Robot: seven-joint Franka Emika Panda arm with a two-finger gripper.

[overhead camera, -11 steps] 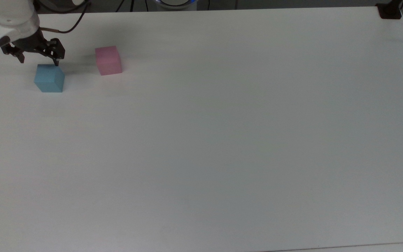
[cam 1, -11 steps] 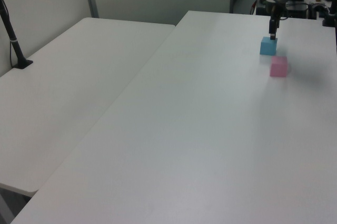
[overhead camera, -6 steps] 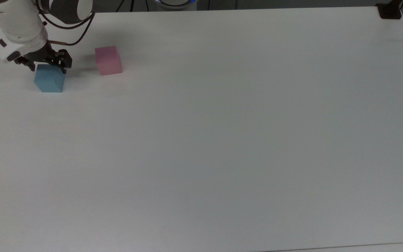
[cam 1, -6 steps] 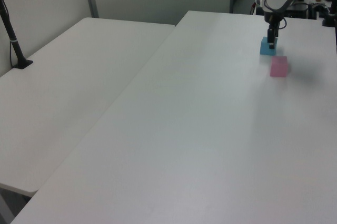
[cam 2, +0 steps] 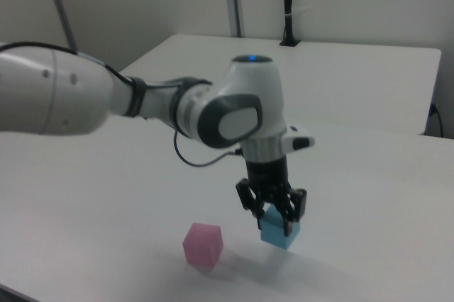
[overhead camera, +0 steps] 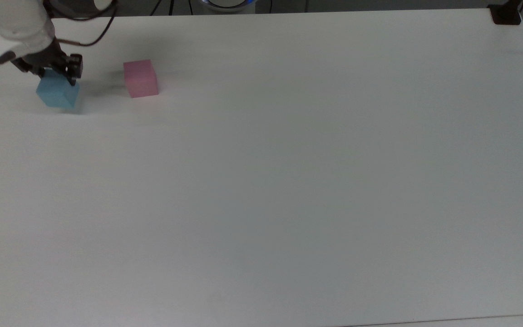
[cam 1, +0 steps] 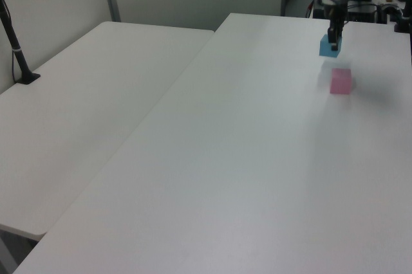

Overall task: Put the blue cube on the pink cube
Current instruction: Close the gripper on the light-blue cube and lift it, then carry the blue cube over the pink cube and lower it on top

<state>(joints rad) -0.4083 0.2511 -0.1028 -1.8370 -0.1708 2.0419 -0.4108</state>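
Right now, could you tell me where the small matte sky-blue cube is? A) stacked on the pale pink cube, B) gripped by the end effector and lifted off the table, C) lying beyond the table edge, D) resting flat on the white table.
B: the end effector clamps the small matte sky-blue cube, which hangs clear of the white table.

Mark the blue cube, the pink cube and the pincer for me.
blue cube [overhead camera: 55, 96]: top view, on its front face below the pincer.
pink cube [overhead camera: 140, 70]: top view, on its top face.
pincer [cam 2: 272, 222]: right view, midway between its fingertips, closed on the blue cube.
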